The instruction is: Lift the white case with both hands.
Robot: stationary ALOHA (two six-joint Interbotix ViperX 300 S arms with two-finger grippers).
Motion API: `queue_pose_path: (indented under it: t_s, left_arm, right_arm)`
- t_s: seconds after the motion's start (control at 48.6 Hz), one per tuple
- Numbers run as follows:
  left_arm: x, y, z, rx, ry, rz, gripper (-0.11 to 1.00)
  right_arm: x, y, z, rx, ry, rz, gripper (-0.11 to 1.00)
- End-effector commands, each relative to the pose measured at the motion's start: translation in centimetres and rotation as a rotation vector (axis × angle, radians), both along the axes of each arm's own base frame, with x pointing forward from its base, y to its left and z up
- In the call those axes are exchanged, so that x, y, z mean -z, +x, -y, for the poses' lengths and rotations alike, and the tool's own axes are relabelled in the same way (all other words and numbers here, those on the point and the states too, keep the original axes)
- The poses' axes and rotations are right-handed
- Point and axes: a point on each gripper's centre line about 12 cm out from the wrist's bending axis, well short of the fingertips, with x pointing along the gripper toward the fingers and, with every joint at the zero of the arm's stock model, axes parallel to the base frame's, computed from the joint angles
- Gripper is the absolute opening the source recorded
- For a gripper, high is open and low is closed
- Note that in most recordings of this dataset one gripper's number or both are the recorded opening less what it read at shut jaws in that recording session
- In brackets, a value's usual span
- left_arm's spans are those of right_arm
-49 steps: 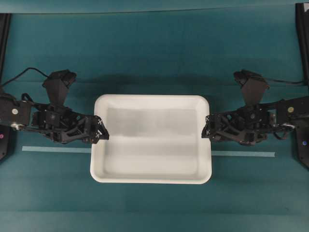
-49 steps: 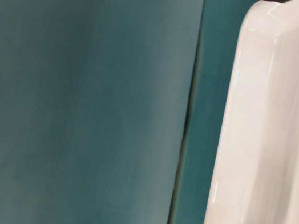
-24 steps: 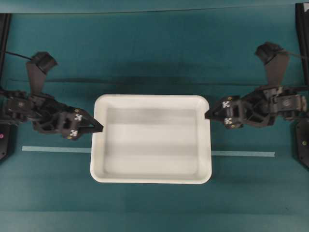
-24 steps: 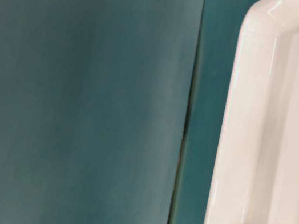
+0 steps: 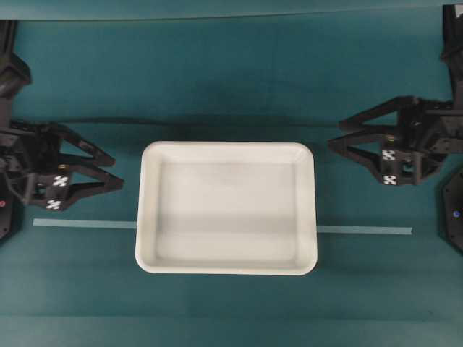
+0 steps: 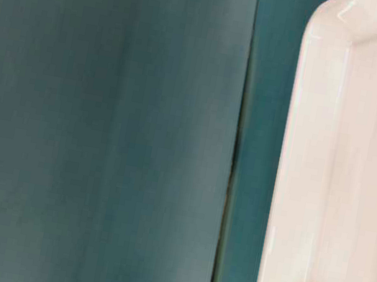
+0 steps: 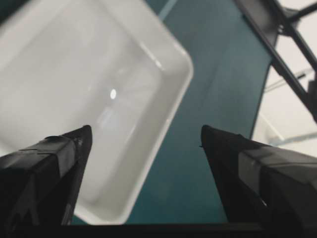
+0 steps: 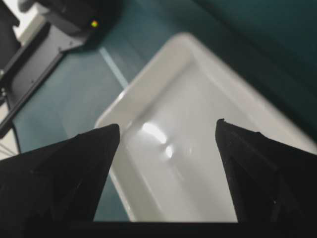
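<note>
Both end effectors are spread wide and holding nothing. The left end effector sits just off the left short side of the white case, fingers pointing at it but clear of the rim, with teal showing between. The right end effector mirrors that on the other side, a bit farther up the overhead view, also apart from the case. My read is they're rising and backing away from the rim after being placed one per short end, which makes sense for something this wide and shallow; one grip alone would probably tip it.

The case itself sits flat on the teal counter, roughly centred, across a pale strip of tape that pokes out on both sides.

Stuff that's hard to see: the table-level view only catches one side of the case, cropped at the frame edge, and no arm at all. Both wrist views are blurry, the case cut off by the frame and partly behind the dark fingers. Overhead, the arms run off the frame edges, so the bases are mostly lost. Can't tell whether the case has anything under it.
</note>
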Motion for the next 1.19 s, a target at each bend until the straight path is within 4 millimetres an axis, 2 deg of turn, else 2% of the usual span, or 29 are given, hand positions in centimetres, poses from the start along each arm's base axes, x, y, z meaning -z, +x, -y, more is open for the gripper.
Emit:
queue_pose_path:
  t_s: [0.0, 0.267, 0.617, 1.007, 1.172]
  left_arm:
    - [-1.6, 0.0, 0.1, 0.030, 0.064, 0.053, 0.94]
    - [-3.8, -1.5, 0.2, 0.078, 0.198, 0.148, 0.94]
    - [-6.1, -3.6, 0.5, 0.105, 0.294, 0.250, 0.94]
    - [-8.3, -5.5, 1.1, 0.145, 0.382, 0.349, 0.94]
    - [-8.6, -5.8, 1.1, 0.144, 0.386, 0.362, 0.94]
  right_arm:
    - [-1.2, 0.0, -0.2, -0.037, -0.060, 0.041, 0.84]
    - [-3.5, -2.0, -0.4, -0.100, -0.224, 0.132, 0.84]
    - [-6.2, -4.6, -0.7, -0.116, -0.330, 0.237, 0.84]
    - [-7.4, -6.5, -1.2, -0.140, -0.382, 0.294, 0.84]
    - [-7.8, -7.0, -1.5, -0.159, -0.410, 0.312, 0.84]
